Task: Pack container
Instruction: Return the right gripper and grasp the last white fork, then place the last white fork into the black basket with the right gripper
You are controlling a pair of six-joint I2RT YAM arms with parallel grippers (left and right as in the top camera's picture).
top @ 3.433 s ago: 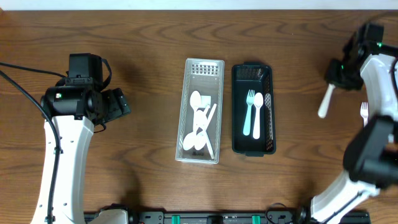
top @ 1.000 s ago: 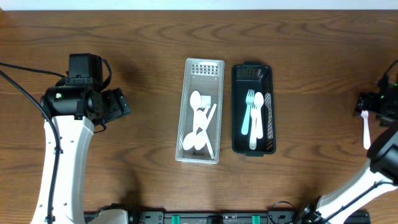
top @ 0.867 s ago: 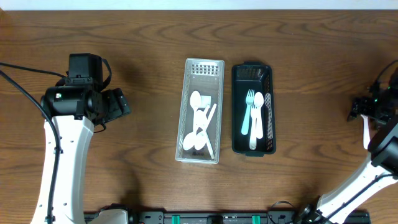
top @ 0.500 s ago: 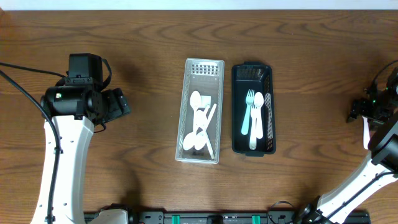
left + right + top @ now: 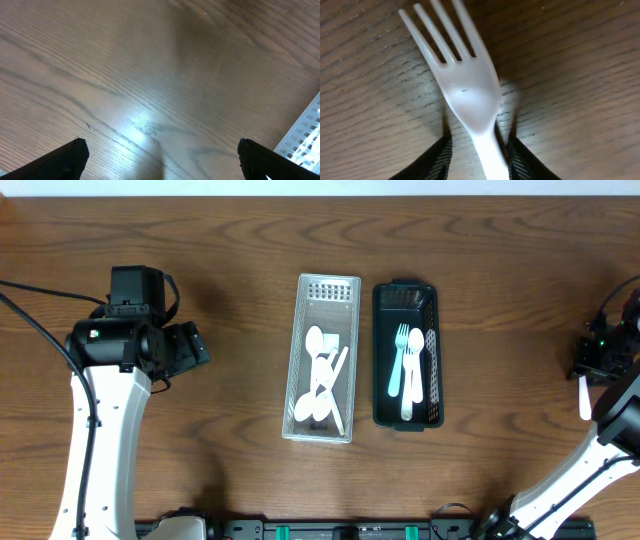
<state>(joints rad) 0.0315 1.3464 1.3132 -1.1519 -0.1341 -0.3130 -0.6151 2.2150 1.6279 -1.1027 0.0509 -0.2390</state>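
Two containers are set side by side at the middle of the brown wooden table (image 5: pixel 230 260): a white perforated plastic tray (image 5: pixel 328 283) heaped with white plastic spoons (image 5: pixel 318 370), and a black mesh plastic basket (image 5: pixel 378 350) in which a mint-green fork, a white spoon and another white utensil are laid lengthwise. A white plastic fork (image 5: pixel 467 100) is found well apart from both, flat on the wood at the far right edge. It is straddled at its neck by the right gripper (image 5: pixel 481 150), whose jaws are not yet pinched: a sliver of table is seen on at least one side.

The step in hand is judged to be the pick-up of this last loose fork. Next, the jaws would have to be closed squarely on the narrow neck. The fork would then be lifted, carried leftward and lowered along the basket's length beside the others. The left gripper (image 5: pixel 162 155) is held wide open over bare wood, just beside the tray's corner, with nothing in it.
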